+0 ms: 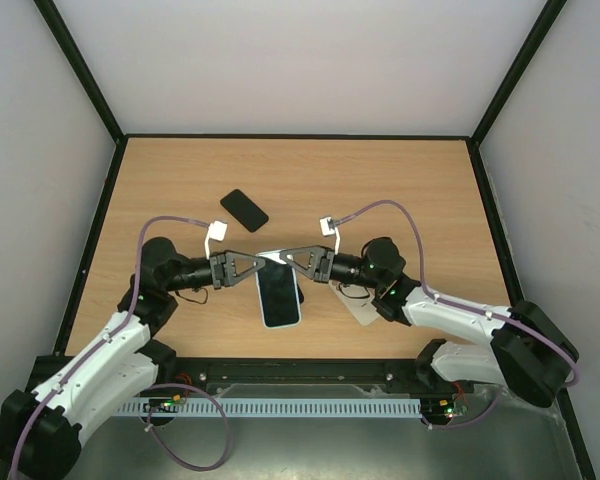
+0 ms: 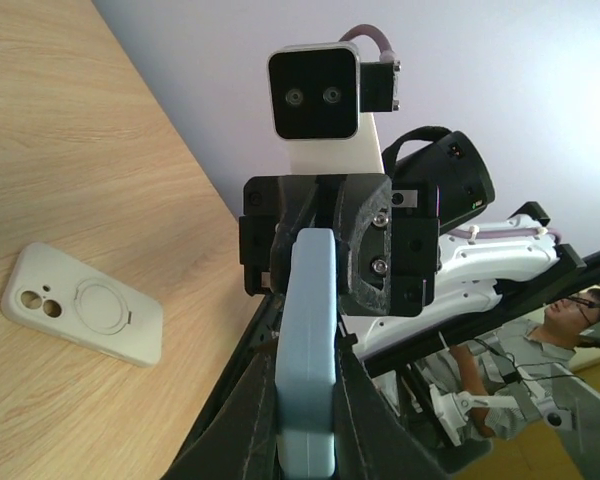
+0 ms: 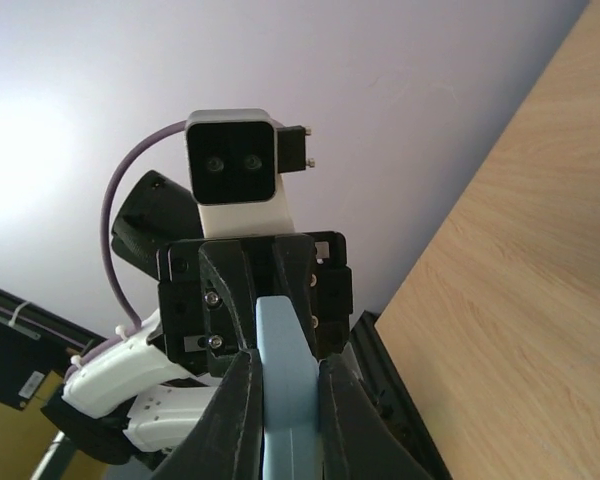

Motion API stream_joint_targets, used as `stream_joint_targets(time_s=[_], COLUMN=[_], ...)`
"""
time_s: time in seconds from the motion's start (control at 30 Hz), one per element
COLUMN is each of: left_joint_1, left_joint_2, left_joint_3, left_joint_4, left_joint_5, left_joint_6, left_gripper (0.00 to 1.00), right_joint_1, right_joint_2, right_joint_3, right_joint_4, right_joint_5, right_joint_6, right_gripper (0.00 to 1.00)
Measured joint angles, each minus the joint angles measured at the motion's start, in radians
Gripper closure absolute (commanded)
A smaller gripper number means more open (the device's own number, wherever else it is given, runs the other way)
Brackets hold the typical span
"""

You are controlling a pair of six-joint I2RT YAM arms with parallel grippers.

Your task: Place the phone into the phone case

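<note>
From above, the light blue phone [image 1: 279, 296] is held screen up above the middle of the wooden table [image 1: 410, 190], close to its near edge, with its long side running toward that edge. Both tools meet at its far end. The left gripper [image 1: 260, 263] comes in from the left and the right gripper [image 1: 288, 259] from the right, each pressed onto the phone. The white phone case [image 1: 357, 309] lies just right of the phone, partly hidden under the right arm. A black phone-shaped slab [image 1: 244, 209] lies apart, farther toward the far edge. The phone is lifted off the wood.

In the left wrist view, the phone shows edge-on, squeezed between the 2 left fingers [image 2: 248, 420]. The right gripper faces it from the other side, also clamped on. The case lies flat on the table with its 2 camera holes and ring marking visible. A person [image 2: 565, 320] shows beyond the table.

In the right wrist view, the phone is again edge-on, with the right fingers [image 3: 235, 420] tight against both of its faces. The left gripper grips the same end opposite.
</note>
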Motion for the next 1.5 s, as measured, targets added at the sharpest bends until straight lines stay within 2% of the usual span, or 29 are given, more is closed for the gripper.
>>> stream_joint_targets(time_s=[0.27,0.33,0.4,0.43,0.57,0.6,0.7,0.8,0.9,1.0,1.07,1.13,1.2,1.27,1.4,1.5], left_joint_1=[-0.013,-0.016,-0.018,-0.018,-0.014,-0.009,-0.002,-0.002,-0.002,-0.002,-0.002,-0.002,-0.002,0.000,0.000,0.000], left_joint_2=[-0.001,0.003,0.012,0.015,0.014,0.014,0.010,0.010,0.013,0.027,0.039,0.051,0.059,0.066,0.080,0.105], left_joint_3=[0.061,0.068,0.070,0.070,0.070,0.070,0.072,0.082,0.092,0.095,0.095,0.095,0.095,0.096,0.102,0.105], left_joint_4=[-0.093,-0.113,-0.119,-0.119,-0.130,-0.136,-0.156,-0.164,-0.161,-0.153,-0.151,-0.149,-0.144,-0.137,-0.121,-0.114], left_joint_5=[-0.007,-0.008,-0.008,-0.007,-0.025,-0.042,-0.079,-0.089,-0.094,-0.098,-0.105,-0.111,-0.112,-0.107,-0.114,-0.121], left_joint_6=[0.025,0.026,0.025,0.021,-0.004,-0.009,-0.016,-0.017,-0.018,-0.018,-0.018,-0.018,-0.023,-0.033,-0.038,-0.039], left_gripper=[0.98,0.98,0.98,0.98,0.98,0.98,0.98,0.98,0.98,0.97,0.98,0.98,0.95,0.83,0.50,0.38], right_joint_1=[0.010,0.013,0.015,0.016,0.014,0.010,0.005,0.005,0.005,0.005,0.005,0.005,0.004,0.004,0.005,0.005], right_joint_2=[-0.079,-0.092,-0.103,-0.108,-0.125,-0.130,-0.126,-0.102,-0.074,-0.051,-0.035,-0.017,-0.005,-0.005,-0.011,-0.022], right_joint_3=[0.000,0.000,0.000,0.000,-0.026,-0.046,-0.103,-0.110,-0.114,-0.119,-0.120,-0.121,-0.128,-0.132,-0.134,-0.145], right_joint_4=[-0.080,-0.109,-0.133,-0.146,-0.150,-0.130,-0.066,-0.051,-0.012,0.027,0.047,0.069,0.093,0.112,0.123,0.121], right_joint_5=[0.049,0.060,0.072,0.079,0.104,0.106,0.094,0.069,0.031,0.002,-0.013,-0.027,-0.037,-0.039,-0.012,0.039], right_joint_6=[-0.058,-0.072,-0.084,-0.089,-0.077,-0.063,-0.018,0.003,0.021,0.036,0.041,0.050,0.060,0.068,0.073,0.074], right_gripper=[0.98,0.94,0.86,0.79,0.44,0.40,0.38,0.41,0.49,0.64,0.83,0.92,0.95,0.98,0.98,0.98])
